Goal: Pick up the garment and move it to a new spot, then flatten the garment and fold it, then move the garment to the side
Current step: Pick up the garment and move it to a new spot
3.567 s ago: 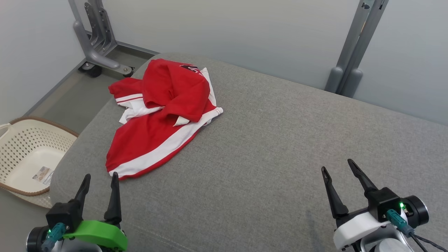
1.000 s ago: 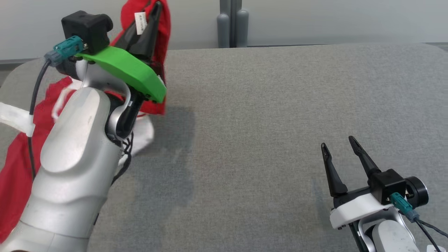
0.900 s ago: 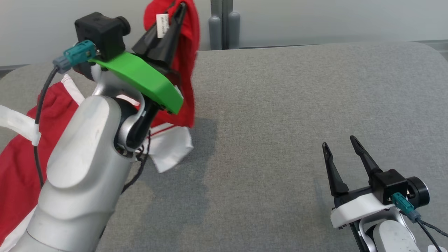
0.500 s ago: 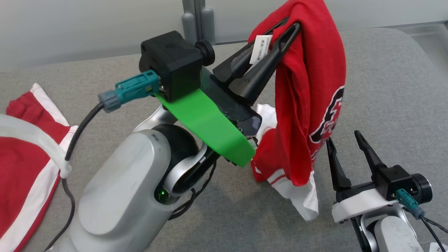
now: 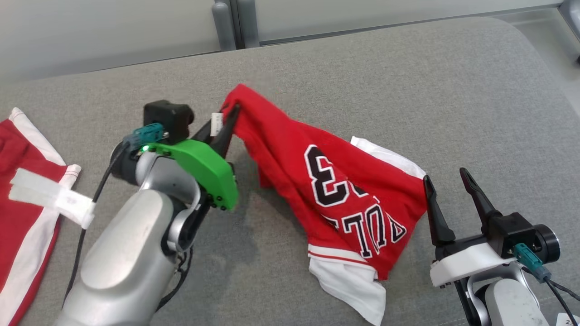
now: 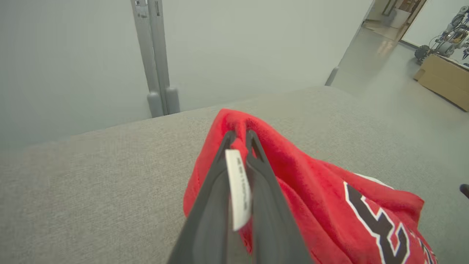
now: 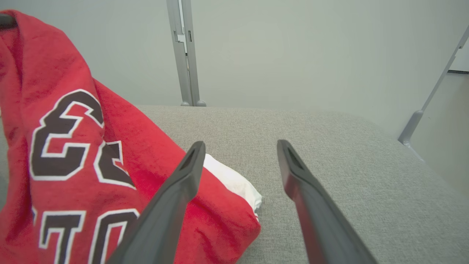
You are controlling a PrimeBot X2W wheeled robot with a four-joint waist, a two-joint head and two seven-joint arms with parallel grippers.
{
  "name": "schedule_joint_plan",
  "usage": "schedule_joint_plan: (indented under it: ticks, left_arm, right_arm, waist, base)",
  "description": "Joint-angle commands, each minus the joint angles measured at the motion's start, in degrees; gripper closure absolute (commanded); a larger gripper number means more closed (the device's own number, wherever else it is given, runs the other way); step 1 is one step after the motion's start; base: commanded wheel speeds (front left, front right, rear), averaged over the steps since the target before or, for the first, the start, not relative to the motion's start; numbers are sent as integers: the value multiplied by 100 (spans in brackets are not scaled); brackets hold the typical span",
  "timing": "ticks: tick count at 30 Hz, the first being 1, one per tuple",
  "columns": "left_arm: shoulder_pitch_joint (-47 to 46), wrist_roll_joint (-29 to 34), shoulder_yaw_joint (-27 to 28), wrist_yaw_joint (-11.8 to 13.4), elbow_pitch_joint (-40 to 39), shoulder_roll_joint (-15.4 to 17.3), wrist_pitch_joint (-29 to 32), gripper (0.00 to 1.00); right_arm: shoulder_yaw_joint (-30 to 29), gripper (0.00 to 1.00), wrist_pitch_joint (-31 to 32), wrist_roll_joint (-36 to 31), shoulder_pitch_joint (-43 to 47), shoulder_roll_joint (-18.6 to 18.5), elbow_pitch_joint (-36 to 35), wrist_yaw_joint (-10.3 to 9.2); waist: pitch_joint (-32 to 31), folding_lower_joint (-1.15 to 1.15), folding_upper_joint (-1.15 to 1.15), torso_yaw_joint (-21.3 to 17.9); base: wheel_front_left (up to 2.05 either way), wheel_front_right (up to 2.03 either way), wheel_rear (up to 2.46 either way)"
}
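Observation:
The garment [image 5: 335,190] is a red jersey with black lettering and white trim, lying crumpled on the grey cushion [image 5: 362,68]. My left gripper [image 5: 229,118] is shut on the garment's upper edge beside a white label [image 5: 216,123], holding that edge slightly lifted. The left wrist view shows the fingers [image 6: 216,190] pinched together on red cloth [image 6: 293,165] with the label [image 6: 238,190] between them. My right gripper [image 5: 445,179] stands open at the garment's right edge, holding nothing. In the right wrist view its left finger [image 7: 172,198] overlaps the jersey [image 7: 66,146].
A second red and white garment [image 5: 22,203] lies at the cushion's left edge. Grey metal posts [image 5: 231,22] stand against the wall behind. Bare floor [image 5: 548,31] lies beyond the cushion's right corner. A cardboard box [image 6: 445,79] sits far off on the floor.
My left gripper came down from high in the air and laid the hanging jersey onto the cushion, number side up. The head camera kept turning rightward. The right gripper stayed open and still.

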Motion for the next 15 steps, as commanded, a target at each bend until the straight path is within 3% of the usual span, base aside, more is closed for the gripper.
schedule_joint_plan:
  ticks: [1, 8, 15]
  left_arm:
    - [118, -53, 138, 69, 344, 104, -116, 100]
    - [162, -97, 476, 127, 1831, 295, -677, 100]
    - [-1, -167, 486, -69, 2662, 56, -1091, 100]
  right_arm:
    - [2, 0, -20, -23, 41, 0, 0, -8]
    - [66, 0, -20, -67, -5, 0, 26, -8]
    - [62, 0, -20, -110, 34, -18, 22, -8]
  waist:
    - [10, 0, 0, 17]
    - [-34, 0, 0, 115]
    - [-133, 0, 0, 253]
  base:
    - [0, 0, 0]
    - [0, 0, 0]
    - [0, 0, 0]
